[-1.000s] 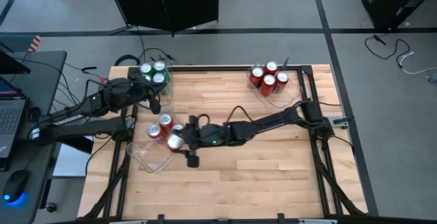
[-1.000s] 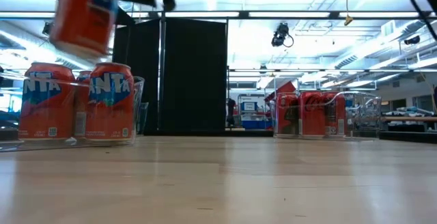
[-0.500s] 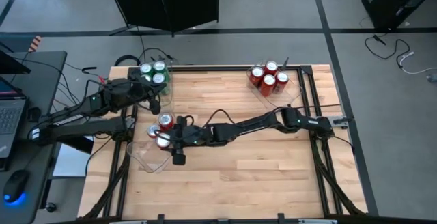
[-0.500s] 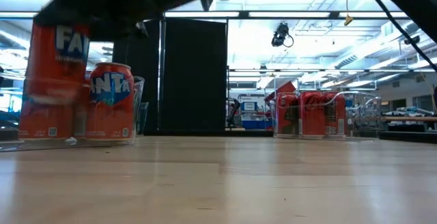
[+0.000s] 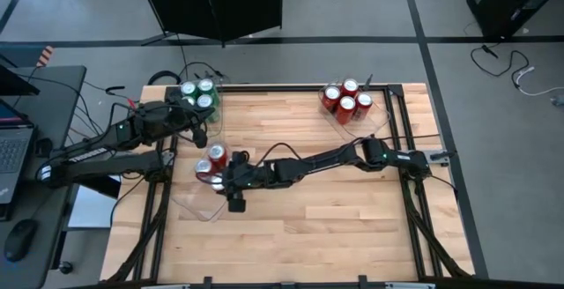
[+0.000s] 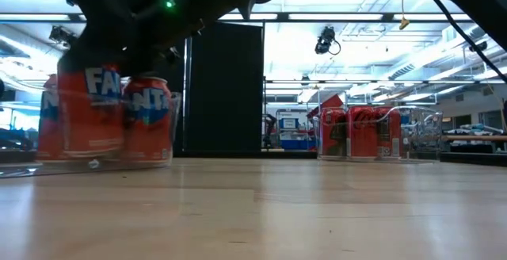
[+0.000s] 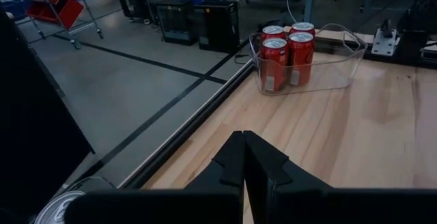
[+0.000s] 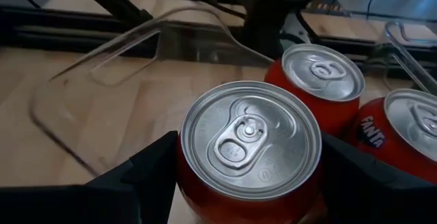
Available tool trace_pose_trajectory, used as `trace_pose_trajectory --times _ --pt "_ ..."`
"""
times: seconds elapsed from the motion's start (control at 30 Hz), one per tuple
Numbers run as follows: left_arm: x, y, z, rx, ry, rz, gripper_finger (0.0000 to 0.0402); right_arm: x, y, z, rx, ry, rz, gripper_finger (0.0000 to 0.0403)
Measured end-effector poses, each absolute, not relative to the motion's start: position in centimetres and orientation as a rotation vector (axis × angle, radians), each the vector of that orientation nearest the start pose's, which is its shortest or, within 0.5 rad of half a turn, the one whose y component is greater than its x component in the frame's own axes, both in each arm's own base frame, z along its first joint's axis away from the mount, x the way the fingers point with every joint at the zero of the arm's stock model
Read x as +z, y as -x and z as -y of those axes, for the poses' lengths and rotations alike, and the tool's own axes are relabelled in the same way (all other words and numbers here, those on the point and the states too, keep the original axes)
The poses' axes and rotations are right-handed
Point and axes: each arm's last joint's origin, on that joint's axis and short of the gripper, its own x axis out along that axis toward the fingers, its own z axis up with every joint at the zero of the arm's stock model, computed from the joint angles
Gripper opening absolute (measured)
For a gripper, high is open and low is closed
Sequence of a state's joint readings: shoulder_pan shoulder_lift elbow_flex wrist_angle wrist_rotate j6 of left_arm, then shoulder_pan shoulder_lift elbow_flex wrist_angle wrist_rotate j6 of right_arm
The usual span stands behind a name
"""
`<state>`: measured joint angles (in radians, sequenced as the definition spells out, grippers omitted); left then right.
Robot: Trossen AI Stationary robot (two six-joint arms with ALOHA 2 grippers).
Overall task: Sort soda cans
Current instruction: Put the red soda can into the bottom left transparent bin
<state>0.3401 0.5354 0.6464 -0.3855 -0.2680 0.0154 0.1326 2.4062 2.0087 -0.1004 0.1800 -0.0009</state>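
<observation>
Right in front of the right wrist camera there's an orange Fanta can (image 8: 250, 144) and the right gripper (image 5: 220, 181) is pinching it, one dark finger (image 8: 147, 176) pressing each side of the body, so the jaws are clamped on it rather than spread. It's sitting low inside the near-left clear tray (image 8: 102, 67), just beside three more Fanta cans (image 8: 322, 80) that are already standing in there, and from table height they're all bunching together behind the tray wall (image 6: 170, 125). I can't tell from any view whether the held can's base is touching the tray floor yet. If I were doing this step I'd be lowering it dead vertical and only letting go once it's seated, since it's so close to its neighbours that a tilted drop could tip them, and I'd be opening the fingers just enough to clear before lifting straight up. Further back on the left, the left gripper (image 5: 196, 129) is waiting near the tray of green cans (image 5: 199, 93) with its fingers (image 7: 244, 159) pressed together and nothing between them. Way over at the far right corner, the four red Coke-looking cans (image 5: 347, 100) are standing in their own clear tray (image 7: 341, 57), so the sorting looks nearly finished to me.
</observation>
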Motion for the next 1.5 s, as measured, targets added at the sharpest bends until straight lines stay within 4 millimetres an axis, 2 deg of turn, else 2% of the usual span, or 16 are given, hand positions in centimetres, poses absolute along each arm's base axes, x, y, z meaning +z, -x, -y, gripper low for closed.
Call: trace_pose_trajectory --times 0.33,0.83,1.1,1.33,1.5 --pt "29.9 -11.2 -4.8 0.602 -0.004 -0.286 0.0007 18.1 -53.8 -5.7 -0.072 0.086 -0.589 0.0279" --pt "29.8 -11.2 -4.8 0.603 0.005 -0.291 0.0007 17.9 -53.8 -4.9 -0.100 0.044 -0.594 0.0279" --pt "29.8 -11.2 -4.8 0.604 0.014 -0.289 0.0007 17.0 -53.8 -4.6 -0.124 0.046 -0.622 0.0366" --pt "29.8 -11.2 -4.8 0.605 0.014 -0.288 0.0007 17.3 -53.9 -5.0 -0.108 0.071 -0.608 0.0363" --pt "29.8 -11.2 -4.8 0.605 0.015 -0.288 0.0007 18.2 -53.7 -5.3 -0.100 0.076 -0.595 0.0354"
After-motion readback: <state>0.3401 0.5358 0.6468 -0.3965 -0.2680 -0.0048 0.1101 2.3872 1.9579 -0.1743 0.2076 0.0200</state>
